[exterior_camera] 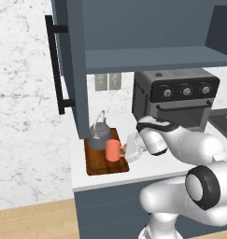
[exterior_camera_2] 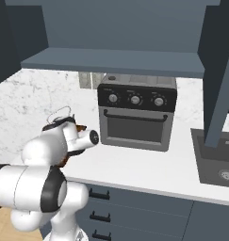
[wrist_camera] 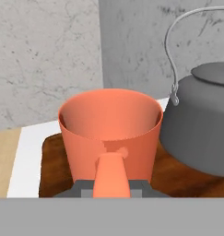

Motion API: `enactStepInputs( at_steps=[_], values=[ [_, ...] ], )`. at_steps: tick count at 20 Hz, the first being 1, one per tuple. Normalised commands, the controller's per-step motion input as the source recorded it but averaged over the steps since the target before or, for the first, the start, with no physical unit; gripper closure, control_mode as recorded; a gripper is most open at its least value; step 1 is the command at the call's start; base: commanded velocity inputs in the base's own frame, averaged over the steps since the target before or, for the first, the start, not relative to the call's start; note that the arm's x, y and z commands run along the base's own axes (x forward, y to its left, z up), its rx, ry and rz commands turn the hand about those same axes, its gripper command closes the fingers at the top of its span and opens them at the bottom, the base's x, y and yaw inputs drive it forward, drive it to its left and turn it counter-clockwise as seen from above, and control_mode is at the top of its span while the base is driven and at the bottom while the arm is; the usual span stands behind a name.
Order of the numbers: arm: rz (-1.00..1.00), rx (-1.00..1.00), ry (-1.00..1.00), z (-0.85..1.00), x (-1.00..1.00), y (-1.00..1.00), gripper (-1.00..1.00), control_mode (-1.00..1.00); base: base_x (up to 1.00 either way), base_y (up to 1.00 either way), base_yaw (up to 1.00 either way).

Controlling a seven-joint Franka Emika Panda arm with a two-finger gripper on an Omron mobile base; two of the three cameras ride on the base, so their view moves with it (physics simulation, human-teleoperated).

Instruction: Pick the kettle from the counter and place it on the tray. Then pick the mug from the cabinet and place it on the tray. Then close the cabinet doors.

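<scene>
While my end effector (exterior_camera: 125, 150) grips the mug (exterior_camera: 113, 150) by its handle above the tray (exterior_camera: 97, 163), the kettle (exterior_camera: 100, 130) sits just beside it, the oven (exterior_camera: 180, 98) nearby.

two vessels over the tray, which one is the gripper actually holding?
The orange mug: the gripper is clamped on its loop handle. The grey kettle stands free on the tray beside it, wire handle untouched.

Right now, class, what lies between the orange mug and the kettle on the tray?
Nothing: the hand view shows the mug beside the kettle, a narrow bare strip of tray between them.
</scene>
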Motion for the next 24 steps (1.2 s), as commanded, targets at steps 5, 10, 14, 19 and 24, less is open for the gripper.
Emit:
enactStepInputs(
  at_steps=[5, 10, 14, 19, 24],
  values=[
    [0.00, 0.00, -0.06, -0.24, 0.17, 0.13, 1.00, -1.00, 0.00, 0.00, 0.00],
    [0.00, 0.00, -0.05, -0.30, 0.15, 0.06, 1.00, -1.00, 0.00, 0.00, 0.00],
    [0.00, 0.00, -0.08, -0.28, 0.05, 0.05, 1.00, -1.00, 0.00, 0.00, 0.00],
    [0.00, 0.00, 0.00, -0.23, 0.07, 0.03, 1.00, -1.00, 0.00, 0.00, 0.00],
    [0.00, 0.00, 0.00, -0.18, 0.04, 0.03, 1.00, -1.00, 0.00, 0.00, 0.00]
  ],
)
